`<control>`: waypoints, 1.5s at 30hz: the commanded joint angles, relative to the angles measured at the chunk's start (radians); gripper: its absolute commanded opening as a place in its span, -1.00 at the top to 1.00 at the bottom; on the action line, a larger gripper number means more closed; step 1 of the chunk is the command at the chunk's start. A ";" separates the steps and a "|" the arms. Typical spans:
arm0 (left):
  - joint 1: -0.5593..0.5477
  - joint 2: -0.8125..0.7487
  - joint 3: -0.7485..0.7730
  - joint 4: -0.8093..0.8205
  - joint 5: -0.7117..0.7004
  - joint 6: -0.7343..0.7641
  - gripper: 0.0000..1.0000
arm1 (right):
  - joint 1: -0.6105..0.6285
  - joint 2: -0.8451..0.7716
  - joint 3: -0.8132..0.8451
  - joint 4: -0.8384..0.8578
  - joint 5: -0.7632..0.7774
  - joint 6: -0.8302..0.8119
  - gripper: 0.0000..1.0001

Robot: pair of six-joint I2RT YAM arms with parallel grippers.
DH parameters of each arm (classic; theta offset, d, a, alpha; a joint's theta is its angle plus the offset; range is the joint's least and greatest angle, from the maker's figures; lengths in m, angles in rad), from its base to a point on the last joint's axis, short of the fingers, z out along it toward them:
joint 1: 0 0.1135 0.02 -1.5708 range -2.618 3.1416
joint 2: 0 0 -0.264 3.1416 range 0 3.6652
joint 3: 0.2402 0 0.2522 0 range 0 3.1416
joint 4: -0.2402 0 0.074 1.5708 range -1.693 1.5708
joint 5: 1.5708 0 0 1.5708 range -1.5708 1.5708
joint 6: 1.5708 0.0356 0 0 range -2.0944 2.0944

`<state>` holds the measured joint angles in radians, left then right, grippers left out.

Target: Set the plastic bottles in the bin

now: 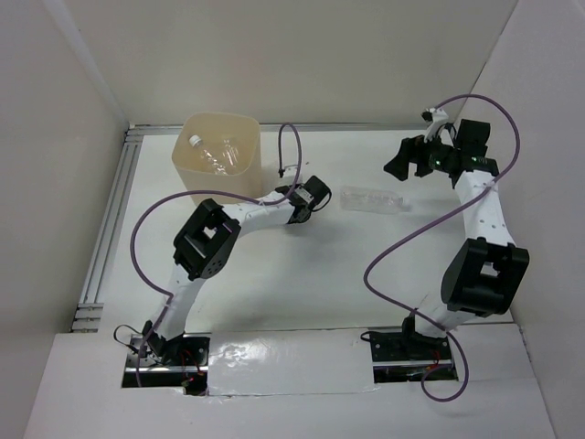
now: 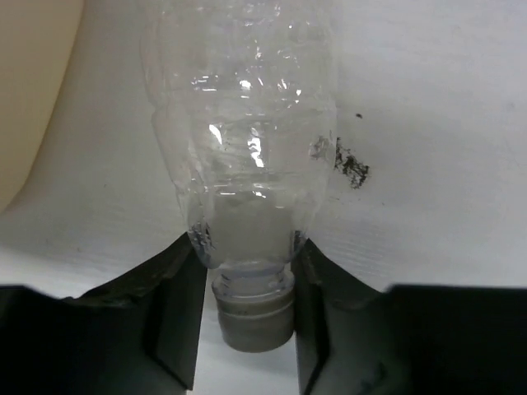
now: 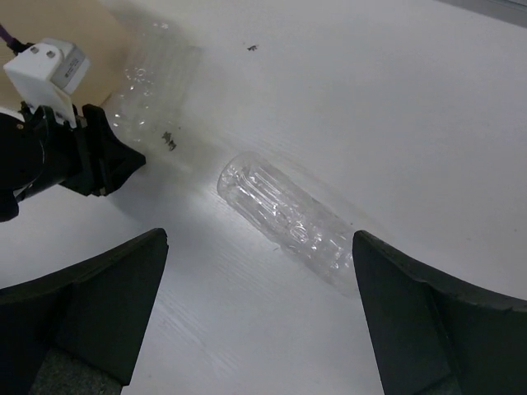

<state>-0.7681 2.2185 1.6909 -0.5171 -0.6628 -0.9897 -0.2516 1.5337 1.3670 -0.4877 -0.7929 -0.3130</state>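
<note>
The cream bin [image 1: 196,178] stands at the back left with clear plastic bottles [image 1: 215,154] inside, one of them white-capped. My left gripper [image 1: 300,197] is beside the bin. In the left wrist view it [image 2: 247,243] is shut on the neck of a clear white-capped bottle [image 2: 247,123] that points away over the table, with the bin [image 2: 25,82] to the left. Another clear bottle [image 1: 373,199] lies on its side mid-table. My right gripper [image 1: 402,165] is open just right of it. In the right wrist view it [image 3: 259,247] hangs wide open above that bottle [image 3: 288,218].
An aluminium rail [image 1: 110,229] runs along the table's left side and white walls close in the back and sides. Purple cables [image 1: 402,242] loop over both arms. Black marks [image 2: 350,164] spot the table by the held bottle.
</note>
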 commanded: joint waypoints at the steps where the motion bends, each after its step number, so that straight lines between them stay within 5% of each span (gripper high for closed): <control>1: 0.007 -0.005 -0.026 0.072 0.026 0.069 0.16 | -0.003 0.009 0.030 -0.002 -0.066 -0.040 -1.00; 2: 0.007 -0.023 -0.042 0.097 0.035 0.081 0.30 | -0.003 0.009 0.030 -0.002 -0.066 -0.031 -1.00; 3: 0.007 -0.034 -0.057 0.109 0.045 0.082 0.64 | 0.006 0.009 0.030 -0.002 -0.066 -0.031 -0.98; 6: -0.002 -0.085 -0.091 0.147 0.081 0.134 0.97 | 0.028 0.009 0.030 0.009 -0.048 -0.031 -0.79; 12: -0.112 -0.290 -0.157 0.288 0.161 0.376 1.00 | 0.061 0.040 0.060 -0.005 0.059 -0.098 -0.10; 21: -0.109 -0.565 0.027 0.154 0.209 0.431 1.00 | 0.060 0.052 0.029 0.015 0.135 -0.135 -0.28; 32: 0.226 -0.810 -0.015 -0.158 0.322 0.390 1.00 | 0.051 0.033 -0.016 0.034 0.107 -0.135 -0.43; 43: 0.384 -0.761 -0.030 -0.214 0.393 0.359 0.99 | 0.041 0.023 -0.035 0.043 0.089 -0.135 -0.47; 45: 0.395 -0.741 -0.030 -0.215 0.404 0.359 0.87 | 0.041 0.023 -0.045 0.043 0.089 -0.135 -0.50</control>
<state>-0.3927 1.4418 1.6444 -0.7246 -0.2878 -0.6182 -0.2031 1.5929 1.3399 -0.4740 -0.6785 -0.4397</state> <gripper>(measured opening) 0.531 0.748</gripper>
